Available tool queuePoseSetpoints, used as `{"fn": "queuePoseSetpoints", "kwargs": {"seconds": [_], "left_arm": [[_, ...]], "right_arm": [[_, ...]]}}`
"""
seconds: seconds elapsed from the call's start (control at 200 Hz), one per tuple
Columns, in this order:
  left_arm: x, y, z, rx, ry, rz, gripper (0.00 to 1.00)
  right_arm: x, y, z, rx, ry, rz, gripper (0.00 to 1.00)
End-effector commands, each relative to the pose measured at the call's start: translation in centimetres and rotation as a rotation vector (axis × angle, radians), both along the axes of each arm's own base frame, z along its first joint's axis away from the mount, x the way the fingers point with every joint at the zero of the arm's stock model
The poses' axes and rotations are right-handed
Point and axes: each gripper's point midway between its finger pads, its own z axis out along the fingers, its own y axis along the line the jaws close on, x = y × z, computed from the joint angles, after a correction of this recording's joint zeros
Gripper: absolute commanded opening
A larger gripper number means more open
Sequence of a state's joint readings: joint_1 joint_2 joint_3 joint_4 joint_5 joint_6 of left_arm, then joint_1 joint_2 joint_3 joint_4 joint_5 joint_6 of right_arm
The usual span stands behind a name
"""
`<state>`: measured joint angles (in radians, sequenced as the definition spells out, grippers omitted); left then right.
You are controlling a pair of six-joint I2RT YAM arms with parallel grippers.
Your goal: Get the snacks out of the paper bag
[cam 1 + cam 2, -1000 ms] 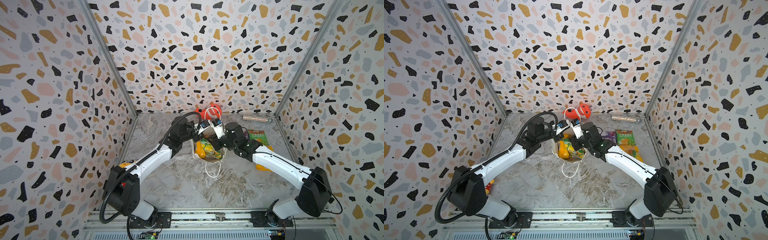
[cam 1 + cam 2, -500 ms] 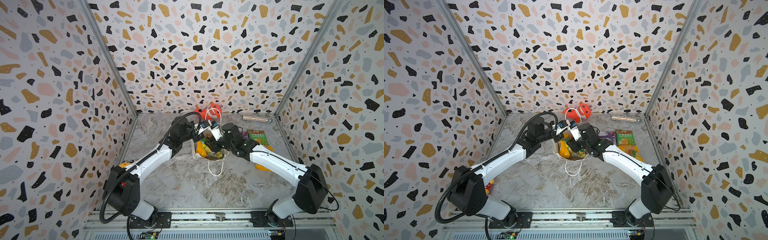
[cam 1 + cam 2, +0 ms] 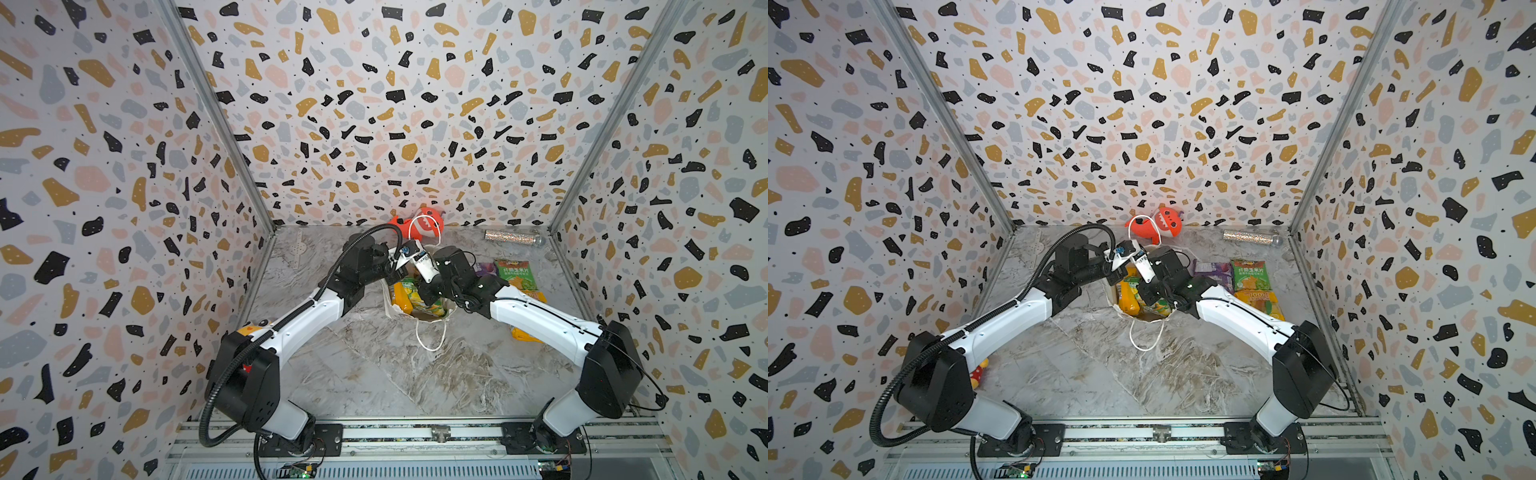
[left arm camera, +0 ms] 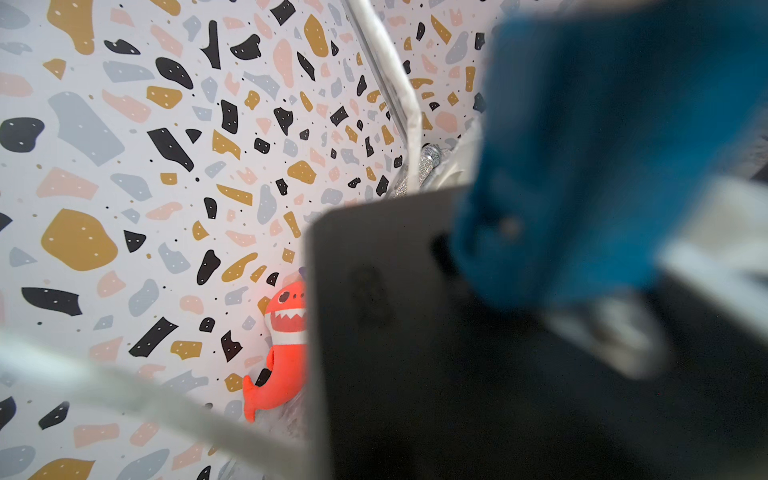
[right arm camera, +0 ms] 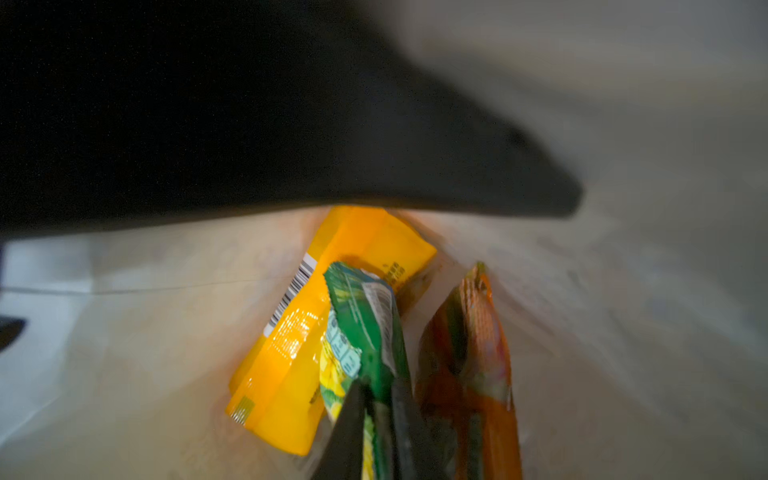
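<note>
Right wrist view: inside the bag (image 5: pixel 145 332), the right gripper (image 5: pixel 378 388) is clenched on the green packet (image 5: pixel 365 316), with the yellow packet (image 5: pixel 299 332) and the orange packet (image 5: pixel 469 353) just beside it. The left gripper (image 3: pixel 397 270), clenched, sits at the bag's rim. The next move probably calls for a straight lift out that does not drag the neighbours.

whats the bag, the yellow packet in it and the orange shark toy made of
The bag looks like matte paper: dull, creased inner wall. The yellow packet: glossy plastic film, glare streaks, printed barcode. The shark toy: probably soft plush fabric, fuzzy non-shiny surface.
</note>
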<state>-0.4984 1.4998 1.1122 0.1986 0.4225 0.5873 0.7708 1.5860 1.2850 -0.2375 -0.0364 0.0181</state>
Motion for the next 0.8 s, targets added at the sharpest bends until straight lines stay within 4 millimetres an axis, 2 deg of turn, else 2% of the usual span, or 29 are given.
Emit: {"fn": "queuePoseSetpoints", "kwargs": {"seconds": [0.0, 0.045, 0.245, 0.526, 0.796], "left_arm": [[-0.8, -0.5, 3.3, -0.063, -0.091, -0.035, 0.00], [-0.8, -0.5, 3.3, -0.063, -0.092, -0.032, 0.00], [-0.1, 0.1, 3.6, -0.067, -0.095, 0.028, 0.00], [1.7, 1.9, 4.2, -0.087, -0.101, 0.181, 0.00], [2.2, 3.1, 5.0, -0.116, -0.115, 0.258, 0.00]], "right_arm": [[0.0, 0.5, 2.0, 0.008, -0.040, 0.013, 0.03], [0.0, 0.6, 2.4, 0.014, -0.045, 0.013, 0.00], [-0.7, 0.6, 4.8, 0.070, -0.073, 0.029, 0.00], [-3.1, -1.0, 11.3, 0.215, -0.164, 0.041, 0.00], [-5.3, -3.3, 17.1, 0.371, -0.275, 0.036, 0.00]]}}
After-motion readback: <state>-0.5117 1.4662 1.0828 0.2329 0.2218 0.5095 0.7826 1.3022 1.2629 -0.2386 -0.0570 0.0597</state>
